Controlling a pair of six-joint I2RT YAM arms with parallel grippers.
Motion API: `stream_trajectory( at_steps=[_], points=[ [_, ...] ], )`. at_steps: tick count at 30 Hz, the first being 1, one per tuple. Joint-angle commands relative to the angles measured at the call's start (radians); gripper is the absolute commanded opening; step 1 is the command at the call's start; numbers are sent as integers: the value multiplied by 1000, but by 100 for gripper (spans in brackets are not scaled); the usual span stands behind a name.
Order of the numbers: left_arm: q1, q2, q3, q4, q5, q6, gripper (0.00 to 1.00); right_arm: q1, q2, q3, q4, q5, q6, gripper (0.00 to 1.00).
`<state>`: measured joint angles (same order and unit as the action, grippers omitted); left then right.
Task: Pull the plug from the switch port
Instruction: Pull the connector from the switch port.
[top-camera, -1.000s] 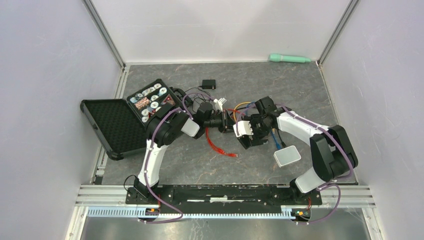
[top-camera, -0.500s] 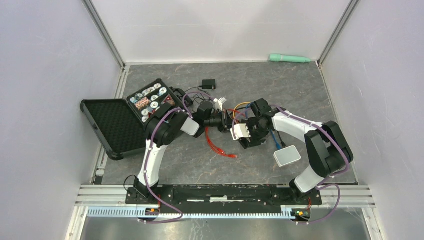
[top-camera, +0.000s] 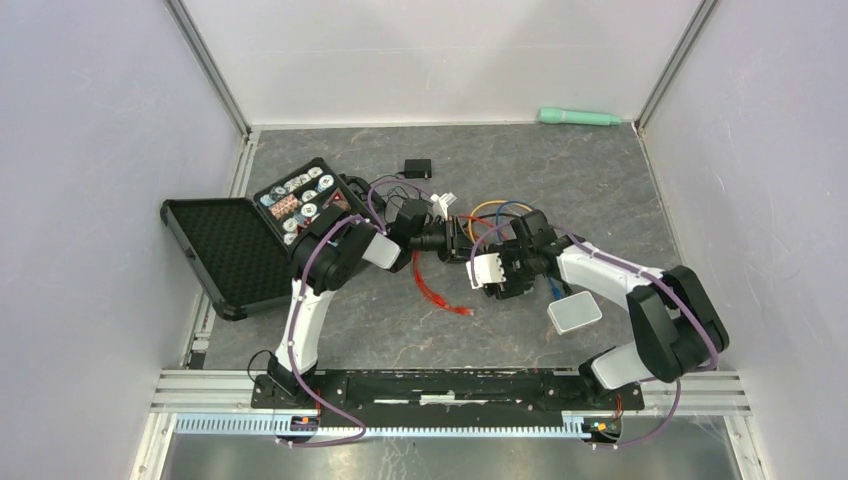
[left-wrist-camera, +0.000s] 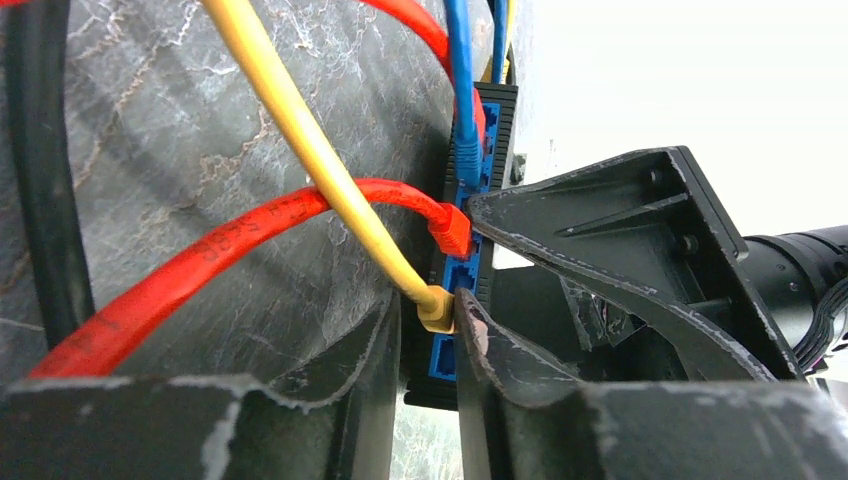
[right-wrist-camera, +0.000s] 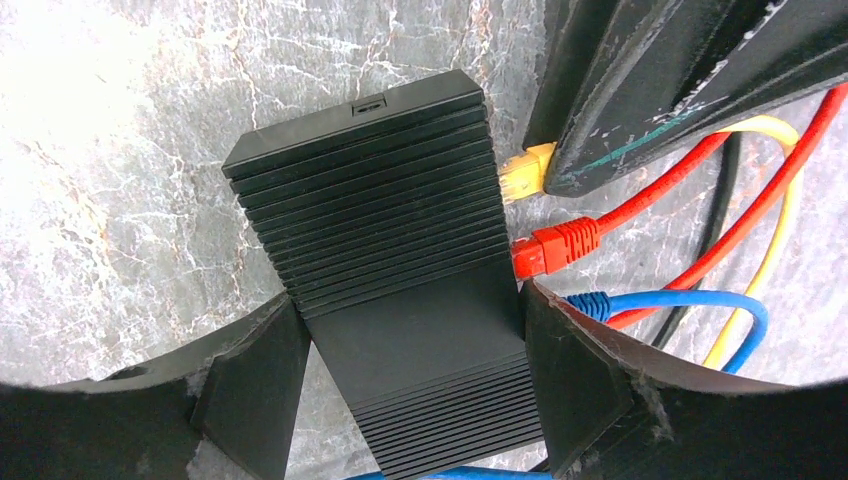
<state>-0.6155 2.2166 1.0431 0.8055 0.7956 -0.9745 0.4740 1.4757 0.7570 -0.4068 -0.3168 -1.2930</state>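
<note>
Switch (right-wrist-camera: 380, 200) lies flat on the worktop (right-wrist-camera: 150, 120) mid-way between the two arms, port side facing the left arm. Right gripper (right-wrist-camera: 408, 305) straddles the switch body, jaws wide, one pad against each flank, so it holds the switch. At least four plugs are seated in the port row: yellow plug (left-wrist-camera: 437, 308) at the end farthest from the right gripper's fingers, red plug (right-wrist-camera: 545, 250) beside it, blue plug (right-wrist-camera: 590, 303) just beside the right gripper's finger, a second red plug past the blue one. Left gripper (left-wrist-camera: 428, 318) has the yellow plug between its fingertips, jaws narrow. One finger touches the plug; cannot tell whether the other bears on it, so a firm pinch is unconfirmed. Yellow plug still in its port, its yellow cable (left-wrist-camera: 300, 130) crossing over the red one.
</note>
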Motion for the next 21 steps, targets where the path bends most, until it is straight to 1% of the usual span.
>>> stream_trajectory(
  at_steps=[1, 7, 14, 20, 21],
  points=[
    [-7, -33, 31, -8, 21, 44, 35, 5, -51, -94, 162, -14, 46, 43],
    [-7, -15, 55, 2, 25, 36, 37, 6, -59, -126, 210, -22, 84, 37],
    [-7, -17, 45, 23, 49, 23, 36, 8, -55, -125, 205, -16, 93, 35],
    [6, -4, 17, 91, 67, -6, 35, 8, -56, -125, 188, -9, 79, 34],
    [10, 0, 18, 95, 67, -10, 33, 8, -54, -126, 185, -7, 78, 34]
  ],
)
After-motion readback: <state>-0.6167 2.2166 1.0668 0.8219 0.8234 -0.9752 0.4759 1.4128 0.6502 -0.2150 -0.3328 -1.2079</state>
